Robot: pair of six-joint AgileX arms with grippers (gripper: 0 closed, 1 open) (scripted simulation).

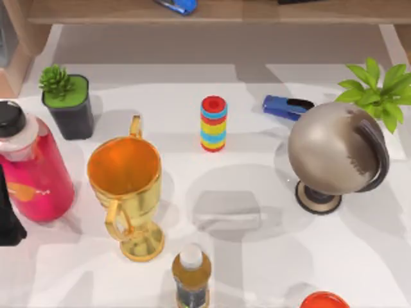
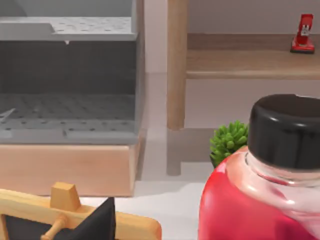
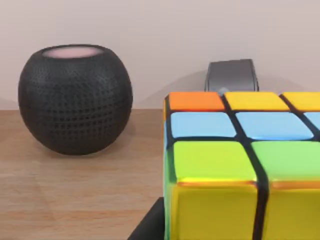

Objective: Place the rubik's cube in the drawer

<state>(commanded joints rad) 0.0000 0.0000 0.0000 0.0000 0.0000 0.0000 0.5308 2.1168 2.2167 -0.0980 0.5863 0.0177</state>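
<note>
One cube (image 3: 240, 165): lower right of right wrist view, cropped by the frame.
Right gripper: holding the cube.
Speaker (image 3: 75, 99): left, beyond the cube.

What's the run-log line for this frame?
cube: held in right gripper above wood surface, close before right wrist camera | speaker: beside cube | drawer: open, in left wrist view | cube not yet in drawer

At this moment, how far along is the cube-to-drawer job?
Early. Only the grasp looks done: the cube is held above a wooden surface beside a round black speaker, close to the right wrist camera. The left wrist view faces grey compartments. Carrying and placing remain.
</note>
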